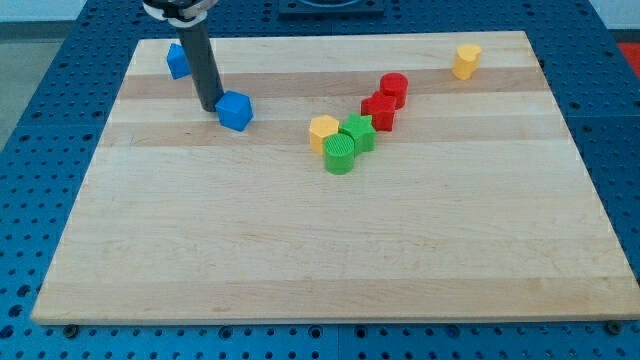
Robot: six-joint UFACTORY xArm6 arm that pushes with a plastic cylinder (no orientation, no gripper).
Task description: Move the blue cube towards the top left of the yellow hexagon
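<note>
The blue cube [236,110] lies on the wooden board [330,250] in the upper left part of the view. My tip [208,106] stands just to the cube's left, touching or almost touching it. One yellow block [323,131], roughly hexagonal, sits near the board's middle, to the right of the cube. Another yellow block [466,61] sits at the upper right; I cannot tell which is the hexagon.
A second blue block [178,61] lies near the top left corner, behind the rod. A green cylinder [340,155] and a green block [358,132] touch the middle yellow block. A red block [379,110] and a red cylinder [394,89] stand beside them.
</note>
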